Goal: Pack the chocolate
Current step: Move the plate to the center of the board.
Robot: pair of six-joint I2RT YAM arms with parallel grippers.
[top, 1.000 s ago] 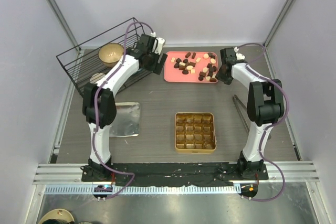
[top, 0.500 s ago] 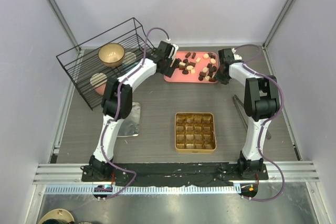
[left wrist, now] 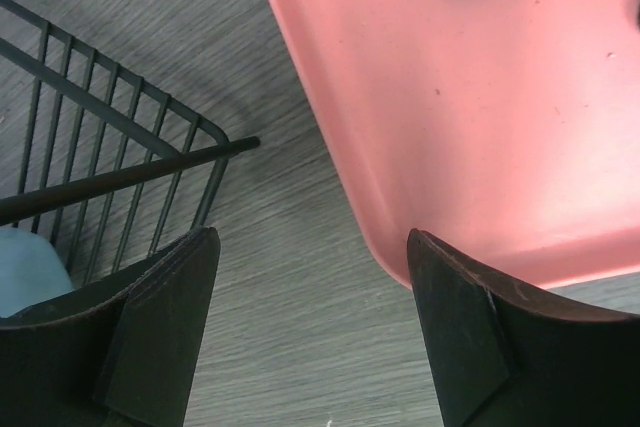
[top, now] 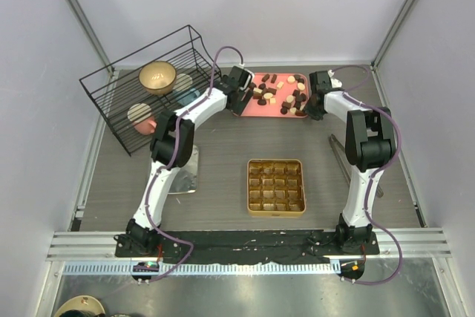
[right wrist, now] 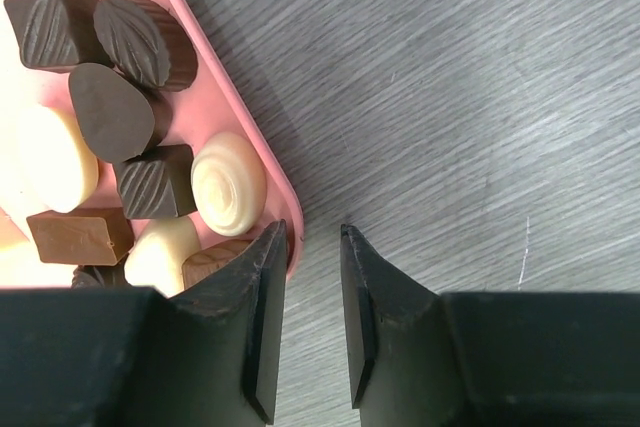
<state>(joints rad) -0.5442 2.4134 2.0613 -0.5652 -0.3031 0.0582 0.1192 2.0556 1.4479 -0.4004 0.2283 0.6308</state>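
Several pieces of chocolate (top: 278, 94), dark, light brown and cream, lie on the pink tray (top: 249, 110) at the back of the table. The gold gridded tin (top: 276, 161) stands nearer the arms. My left gripper (top: 237, 109) (left wrist: 310, 237) is open at the tray's near-left corner; its right finger overlaps the pink rim (left wrist: 480, 127) and bare table shows between the fingers. My right gripper (top: 309, 111) (right wrist: 312, 229) straddles the tray's right rim (right wrist: 255, 147): one finger is inside by the chocolate (right wrist: 120, 112), the other outside, with a narrow gap between them.
A black wire rack (top: 148, 72) (left wrist: 120, 177) holding a gold bowl (top: 157, 76) stands at the back left, close beside my left gripper. A silvery sheet (top: 182, 168) lies at the left and dark tongs (top: 341, 157) at the right.
My left arm has swung right, from the rack to the tray's left corner. The right gripper's jaws have narrowed at the tray's right rim.
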